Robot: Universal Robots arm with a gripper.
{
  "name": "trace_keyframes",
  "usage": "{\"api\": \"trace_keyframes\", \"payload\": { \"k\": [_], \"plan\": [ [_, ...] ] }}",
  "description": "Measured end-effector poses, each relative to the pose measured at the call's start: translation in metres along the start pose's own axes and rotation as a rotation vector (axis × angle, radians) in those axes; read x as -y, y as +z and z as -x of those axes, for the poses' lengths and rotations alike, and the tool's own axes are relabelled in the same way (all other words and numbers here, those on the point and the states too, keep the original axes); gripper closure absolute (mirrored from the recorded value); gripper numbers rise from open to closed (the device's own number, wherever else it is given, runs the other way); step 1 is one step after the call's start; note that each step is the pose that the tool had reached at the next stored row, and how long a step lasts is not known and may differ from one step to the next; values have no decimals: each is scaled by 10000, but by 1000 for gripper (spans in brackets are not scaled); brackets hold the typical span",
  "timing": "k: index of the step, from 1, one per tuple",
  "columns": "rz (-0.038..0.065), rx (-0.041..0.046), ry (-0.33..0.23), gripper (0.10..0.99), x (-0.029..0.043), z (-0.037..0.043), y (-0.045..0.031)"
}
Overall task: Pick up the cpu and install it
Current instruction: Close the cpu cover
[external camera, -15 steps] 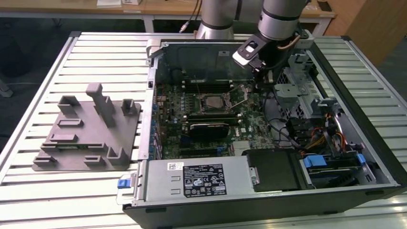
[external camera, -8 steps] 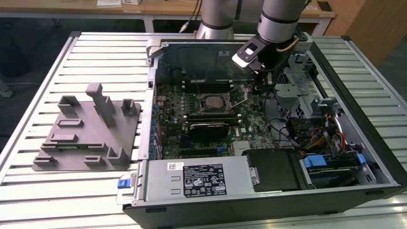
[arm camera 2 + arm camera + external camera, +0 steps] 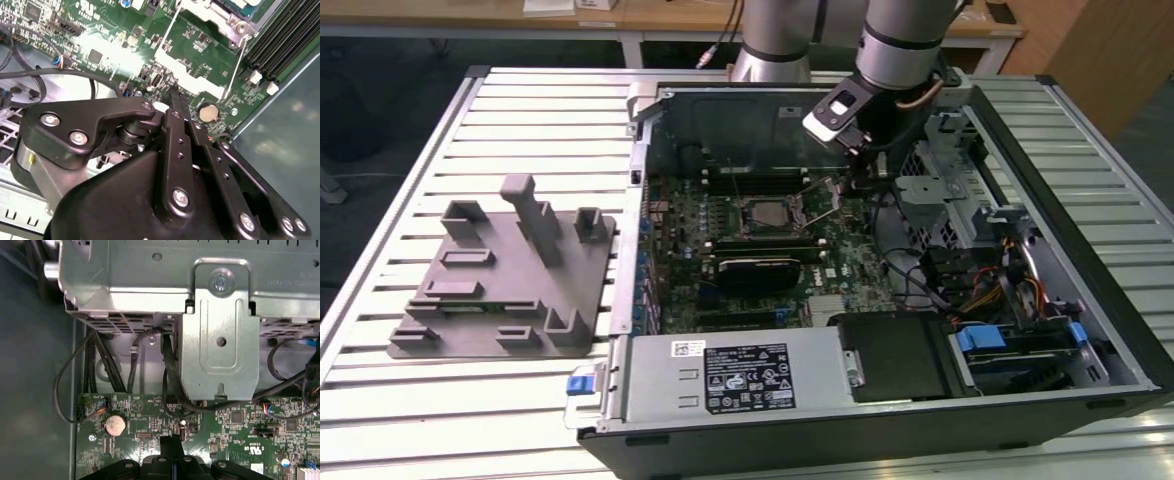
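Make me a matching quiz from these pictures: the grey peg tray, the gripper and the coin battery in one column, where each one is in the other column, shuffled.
1. grey peg tray
2. gripper
3. coin battery

A. hanging above the motherboard, inside the case
B. on the slatted table, outside the case
C. seated in the green motherboard

Pairs: 1-B, 2-A, 3-C

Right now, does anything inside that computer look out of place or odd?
The CPU socket's metal frame is flipped open over the motherboard, lever raised, with the gripper beside it. Nothing looks spilled or broken.
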State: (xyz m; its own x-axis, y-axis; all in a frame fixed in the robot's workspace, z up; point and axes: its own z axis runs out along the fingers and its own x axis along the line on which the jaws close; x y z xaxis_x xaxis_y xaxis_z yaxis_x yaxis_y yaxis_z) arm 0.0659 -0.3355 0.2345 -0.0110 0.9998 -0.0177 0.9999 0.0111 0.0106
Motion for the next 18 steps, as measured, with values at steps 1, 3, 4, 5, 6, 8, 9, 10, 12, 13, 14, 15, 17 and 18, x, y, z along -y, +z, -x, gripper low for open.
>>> {"api": "trace_keyframes", "payload": {
  "k": [1, 3, 4, 5, 6, 8, 9, 10, 12, 13, 14, 15, 17, 18],
  "plan": [
    [0, 1, 0, 980, 15, 0, -1],
    [0, 1, -1, 980, 52, 0, -1],
    [0, 1, 0, 980, 70, 0, -1],
    [-1, 1, 0, 980, 87, -1, -1],
    [0, 1, 0, 980, 104, -1, -2],
    [0, 1, 1, 980, 138, -1, -2],
    [0, 2, 0, 980, 155, -1, -2],
    [0, 1, 0, 980, 172, -1, -2],
    [0, 2, 0, 980, 209, -2, -3],
    [-1, 2, 0, 980, 226, -2, -3],
    [0, 1, 0, 980, 243, -2, -3],
    [0, 1, -1, 980, 259, -2, -3],
    [0, 1, 0, 980, 292, -3, -3],
    [0, 1, 0, 980, 308, -3, -4]
  ]
}}
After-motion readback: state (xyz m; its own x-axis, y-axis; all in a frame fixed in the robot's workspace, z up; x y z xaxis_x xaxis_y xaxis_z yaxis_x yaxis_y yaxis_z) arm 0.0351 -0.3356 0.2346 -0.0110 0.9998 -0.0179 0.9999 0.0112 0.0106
